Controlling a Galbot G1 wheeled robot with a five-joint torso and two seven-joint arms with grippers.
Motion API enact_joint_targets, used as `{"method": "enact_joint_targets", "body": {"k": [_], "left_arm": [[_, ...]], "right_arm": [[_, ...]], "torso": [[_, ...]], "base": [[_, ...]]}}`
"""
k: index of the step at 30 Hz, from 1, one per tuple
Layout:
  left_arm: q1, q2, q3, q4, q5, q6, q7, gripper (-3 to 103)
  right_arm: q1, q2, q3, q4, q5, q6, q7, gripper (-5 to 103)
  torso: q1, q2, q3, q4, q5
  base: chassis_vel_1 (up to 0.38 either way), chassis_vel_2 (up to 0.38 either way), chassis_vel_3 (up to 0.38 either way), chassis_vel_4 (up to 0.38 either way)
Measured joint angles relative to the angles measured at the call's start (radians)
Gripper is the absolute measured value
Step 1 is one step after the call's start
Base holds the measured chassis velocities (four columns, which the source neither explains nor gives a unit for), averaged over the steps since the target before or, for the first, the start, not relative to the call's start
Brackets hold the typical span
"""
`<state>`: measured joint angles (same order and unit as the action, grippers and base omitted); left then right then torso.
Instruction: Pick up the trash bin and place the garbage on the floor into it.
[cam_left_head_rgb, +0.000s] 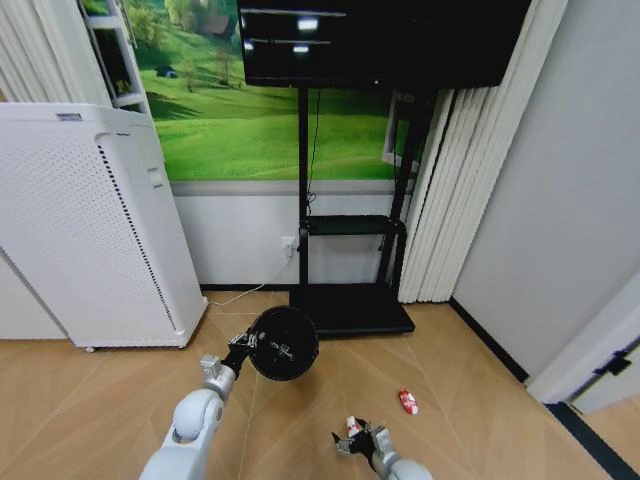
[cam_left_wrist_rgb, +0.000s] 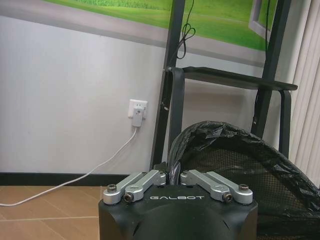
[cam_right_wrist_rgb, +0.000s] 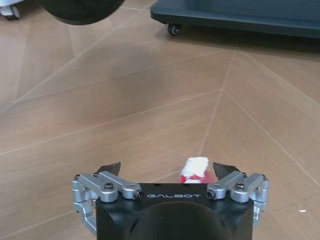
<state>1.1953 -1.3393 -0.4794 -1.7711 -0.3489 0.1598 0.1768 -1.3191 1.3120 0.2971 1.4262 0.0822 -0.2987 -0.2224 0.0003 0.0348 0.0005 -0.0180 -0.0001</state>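
Gripping black bag-lined trash bin (cam_left_head_rgb: 283, 343), left gripper (cam_left_head_rgb: 243, 347), rim pinched

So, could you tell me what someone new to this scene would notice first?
Probably the trash bin, black and bag-lined, held off the floor by the left gripper clamped on its rim, in front of the TV stand. Next, the right gripper, open and low over the parquet with a red-and-white piece of garbage between its fingers, and another red-and-white piece lying to its right.
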Motion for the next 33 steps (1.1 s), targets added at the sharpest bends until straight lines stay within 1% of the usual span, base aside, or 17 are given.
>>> {"method": "enact_joint_targets", "body": {"k": [4,8,12,20,21,23,24,25,26,28,29,30,32,33], "left_arm": [[-0.003,-0.007,0.004,-0.003,0.004,0.000,0.000,7],[-0.009,-0.012,0.007,-0.003,0.008,0.001,-0.004,7],[-0.009,-0.020,0.012,-0.001,0.017,0.004,-0.011,7],[-0.013,-0.036,0.015,0.012,0.032,0.006,-0.016,7],[-0.015,-0.040,0.016,0.016,0.037,0.006,-0.016,7],[-0.015,-0.043,0.015,0.017,0.039,0.006,-0.017,7],[-0.015,-0.045,0.016,0.018,0.040,0.006,-0.019,7],[-0.016,-0.047,0.018,0.020,0.041,0.006,-0.021,7],[-0.018,-0.048,0.021,0.023,0.045,0.006,-0.023,7],[-0.020,-0.048,0.022,0.025,0.046,0.006,-0.024,7],[-0.023,-0.049,0.023,0.027,0.048,0.006,-0.024,7],[-0.023,-0.049,0.023,0.027,0.048,0.006,-0.024,7],[-0.027,-0.052,0.024,0.032,0.051,0.007,-0.024,7],[-0.027,-0.052,0.024,0.032,0.052,0.007,-0.024,7]], "right_arm": [[0.040,-0.001,0.006,-0.044,0.006,-0.007,0.019,100],[0.070,-0.002,0.006,-0.082,0.008,-0.009,0.018,100],[0.096,-0.005,0.002,-0.129,-0.001,0.002,0.001,100],[0.117,-0.010,0.001,-0.185,-0.004,-0.009,-0.007,101],[0.120,-0.012,-0.001,-0.196,-0.004,-0.008,-0.007,92],[0.122,-0.013,-0.003,-0.202,-0.003,-0.006,-0.007,92],[0.124,-0.015,-0.007,-0.208,-0.001,-0.003,-0.007,87],[0.128,-0.017,-0.011,-0.218,0.000,0.003,-0.011,82],[0.134,-0.019,-0.016,-0.230,-0.001,0.011,-0.016,71],[0.136,-0.020,-0.017,-0.234,-0.002,0.013,-0.017,71],[0.139,-0.020,-0.018,-0.242,-0.002,0.019,-0.019,65],[0.139,-0.020,-0.018,-0.242,-0.002,0.019,-0.019,65],[0.141,-0.020,-0.018,-0.250,-0.003,0.030,-0.019,54],[0.141,-0.021,-0.018,-0.251,-0.003,0.033,-0.019,54]], "torso": [[0.000,0.000,0.000,0.0000,0.0000],[0.000,0.000,0.000,0.0000,0.0001],[0.000,0.000,0.000,0.0000,0.0003],[0.000,0.000,0.000,0.0000,0.0002],[0.000,0.000,0.000,0.0000,0.0002],[0.000,0.000,0.000,0.0000,0.0002],[0.000,0.000,0.000,0.0000,0.0001],[0.000,0.000,0.000,0.0000,0.0002],[0.000,0.000,0.000,0.0001,0.0001],[0.000,0.000,0.000,0.0000,0.0001],[0.000,0.000,0.000,0.0000,0.0002],[0.000,0.000,0.000,0.0000,0.0002],[0.000,0.000,0.000,0.0000,0.0000],[0.000,0.000,0.000,0.0001,0.0001]], "base": [[0.000,0.000,0.000,0.000],[0.000,0.000,0.000,0.000],[0.000,0.000,0.000,0.000],[0.000,0.000,0.000,0.000],[0.000,0.000,0.000,0.000],[0.000,0.000,0.000,0.000],[0.000,0.000,0.000,0.000],[0.000,0.000,0.000,0.000],[0.000,0.000,0.000,0.000],[0.000,0.000,0.000,0.000],[0.000,0.000,0.000,0.000],[0.000,0.000,0.000,0.000],[0.000,0.000,0.000,0.000],[0.000,0.000,0.000,0.000]]}}
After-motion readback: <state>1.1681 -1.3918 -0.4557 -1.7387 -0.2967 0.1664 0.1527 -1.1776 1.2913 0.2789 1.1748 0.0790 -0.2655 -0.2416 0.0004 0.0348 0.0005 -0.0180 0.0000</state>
